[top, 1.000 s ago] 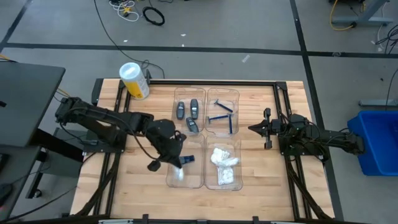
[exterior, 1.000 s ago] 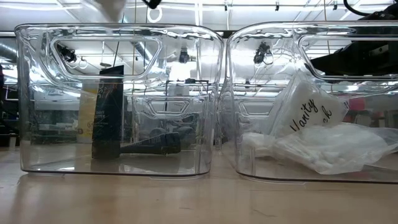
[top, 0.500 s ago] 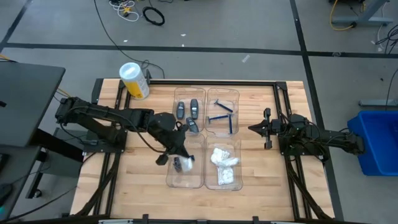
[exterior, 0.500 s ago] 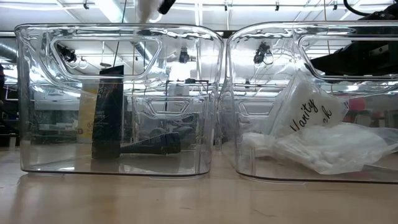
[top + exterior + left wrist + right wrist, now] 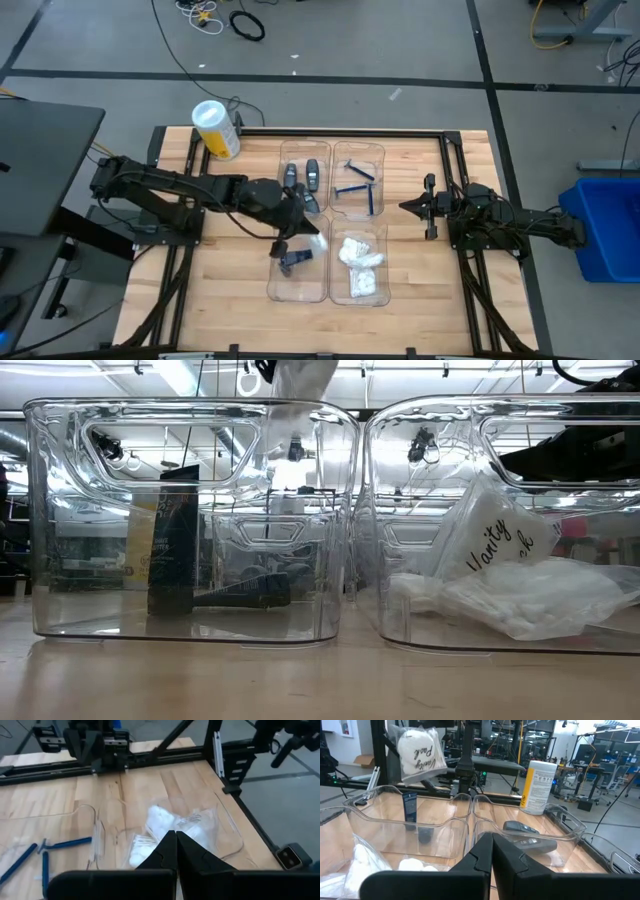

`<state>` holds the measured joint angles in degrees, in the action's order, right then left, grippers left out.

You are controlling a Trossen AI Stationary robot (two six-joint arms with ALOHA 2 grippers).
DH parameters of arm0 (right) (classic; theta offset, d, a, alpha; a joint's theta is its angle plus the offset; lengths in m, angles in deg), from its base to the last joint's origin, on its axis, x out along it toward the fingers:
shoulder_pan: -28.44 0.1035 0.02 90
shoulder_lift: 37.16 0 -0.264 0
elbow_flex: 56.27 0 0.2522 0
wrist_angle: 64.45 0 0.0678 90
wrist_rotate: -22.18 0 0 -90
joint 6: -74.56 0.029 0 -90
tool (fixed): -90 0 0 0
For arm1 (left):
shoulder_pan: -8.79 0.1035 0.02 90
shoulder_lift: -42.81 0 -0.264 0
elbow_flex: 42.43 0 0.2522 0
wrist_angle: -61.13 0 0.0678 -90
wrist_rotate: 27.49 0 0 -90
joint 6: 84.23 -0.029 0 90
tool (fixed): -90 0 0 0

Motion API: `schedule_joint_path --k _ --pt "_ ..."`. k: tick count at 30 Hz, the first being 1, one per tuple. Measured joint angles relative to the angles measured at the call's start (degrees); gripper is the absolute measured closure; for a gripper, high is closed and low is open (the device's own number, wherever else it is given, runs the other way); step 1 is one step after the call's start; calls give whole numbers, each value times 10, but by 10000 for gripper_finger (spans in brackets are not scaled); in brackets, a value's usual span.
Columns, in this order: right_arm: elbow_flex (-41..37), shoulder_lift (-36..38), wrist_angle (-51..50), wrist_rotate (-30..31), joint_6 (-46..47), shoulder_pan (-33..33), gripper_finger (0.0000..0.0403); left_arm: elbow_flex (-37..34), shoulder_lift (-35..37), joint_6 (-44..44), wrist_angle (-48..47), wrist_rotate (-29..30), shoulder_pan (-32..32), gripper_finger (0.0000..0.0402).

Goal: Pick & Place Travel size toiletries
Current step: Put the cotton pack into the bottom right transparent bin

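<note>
My left gripper (image 5: pixel 303 230) hangs over the right part of the near left clear tray, shut on a white crinkly packet (image 5: pixel 417 752) lettered "Vanity Pack". More white packets (image 5: pixel 358 258) lie in the near right tray. Dark grey oval tubes (image 5: pixel 303 180) lie in the far left tray and thin blue razors (image 5: pixel 357 186) in the far right one. A dark upright piece (image 5: pixel 172 545) and a dark cone piece (image 5: pixel 245 594) sit in the near left tray. My right gripper (image 5: pixel 412 207) waits, shut, right of the trays. My left gripper holds the white packet by its top edge (image 5: pixel 400 731), coming from above. The packet hangs tilted below the fingers, lifted clear above the tray rims (image 5: pixel 300 375). In the left wrist view my own fingers (image 5: pixel 167 845) hide the place of contact.
The yellow-and-white cylinder (image 5: pixel 216 129) stands at the table's far left corner. The four clear trays (image 5: pixel 331 293) fill the table's middle. Bare wood (image 5: pixel 225 270) lies left of the trays, and black frame rails run along the table's edges.
My left gripper has swung toward the table's right, from beside the near left tray's left edge to over that tray's right part. It stayed shut on the white packet, which travelled with it above the tray rims.
</note>
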<state>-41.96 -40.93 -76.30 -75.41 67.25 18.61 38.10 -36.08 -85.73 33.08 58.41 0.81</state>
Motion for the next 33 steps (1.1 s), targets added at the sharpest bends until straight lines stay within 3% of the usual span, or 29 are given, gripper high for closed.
schedule_joint_path --k 11,21,33 --pt "0 0 0 0 0 0 389 41 0 -8 19 44 0 401" --pt "0 0 0 0 0 0 389 49 -1 -17 20 48 3 401" --pt "0 0 2 0 0 0 389 49 -110 -8 124 8 5 401"
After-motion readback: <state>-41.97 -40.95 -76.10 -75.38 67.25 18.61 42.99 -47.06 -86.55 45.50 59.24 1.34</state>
